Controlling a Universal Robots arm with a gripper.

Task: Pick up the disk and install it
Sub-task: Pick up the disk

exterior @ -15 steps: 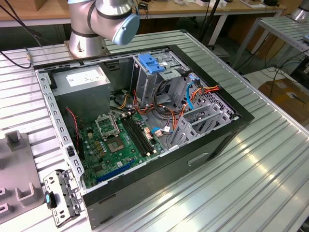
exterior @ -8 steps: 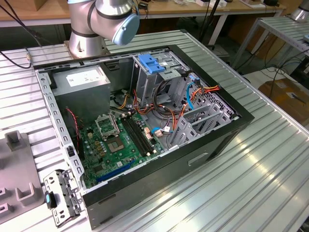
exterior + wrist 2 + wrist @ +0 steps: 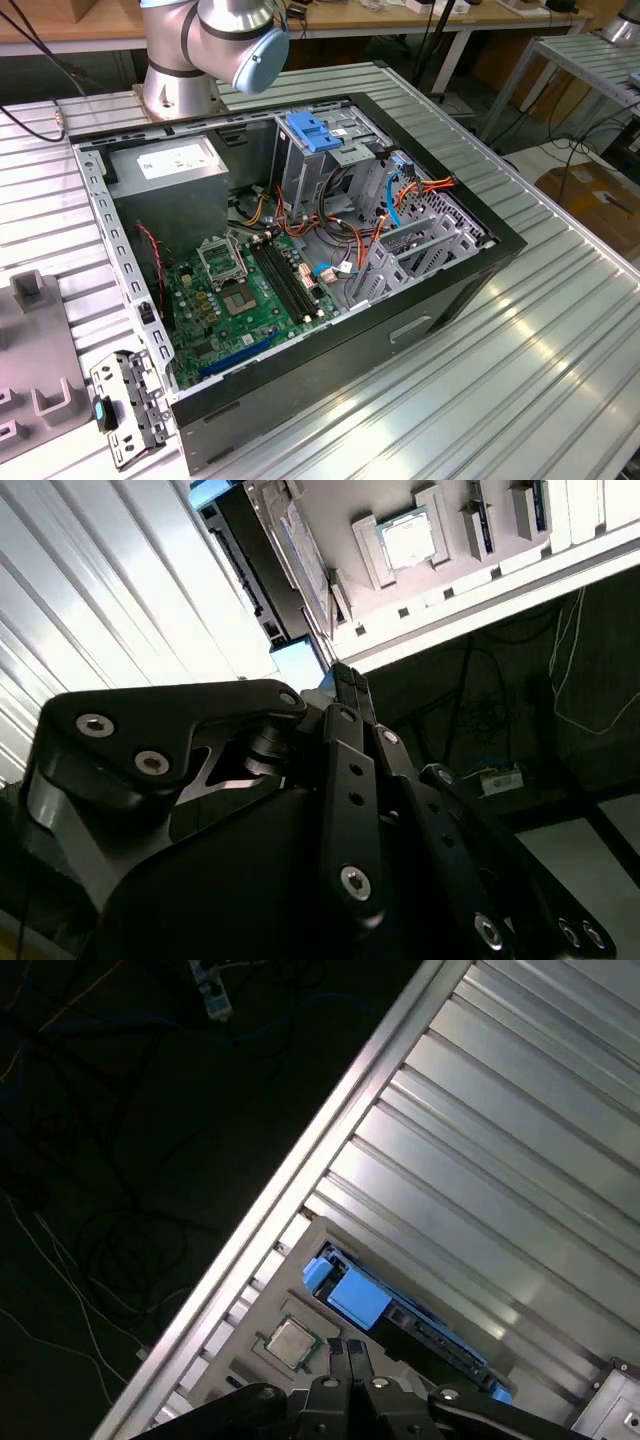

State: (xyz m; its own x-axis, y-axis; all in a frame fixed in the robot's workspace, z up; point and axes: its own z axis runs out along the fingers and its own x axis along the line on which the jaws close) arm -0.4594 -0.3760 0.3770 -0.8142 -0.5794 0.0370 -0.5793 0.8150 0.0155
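Note:
The disk (image 3: 400, 1312) stands on its long edge in a pale grey fixture tray (image 3: 250, 1305), a dark body with blue plastic rails. In the second wrist view the disk (image 3: 262, 570) appears as a dark edge with a pale label face. My gripper (image 3: 349, 1352) hovers above the tray beside the disk, its two black fingers pressed together with nothing between them. In the second wrist view the gripper (image 3: 348, 680) points at the tray near a blue corner of the disk. The open computer case (image 3: 470, 262) lies on the ribbed metal table in the exterior view.
A processor chip (image 3: 290, 1342) sits in a tray pocket close to the fingertips. In the case, a blue caddy (image 3: 315, 130) stands in the drive bay, a grey power supply (image 3: 165, 165) sits at the back, and cables cross the motherboard (image 3: 250, 290). The arm's base (image 3: 180, 75) stands behind the case.

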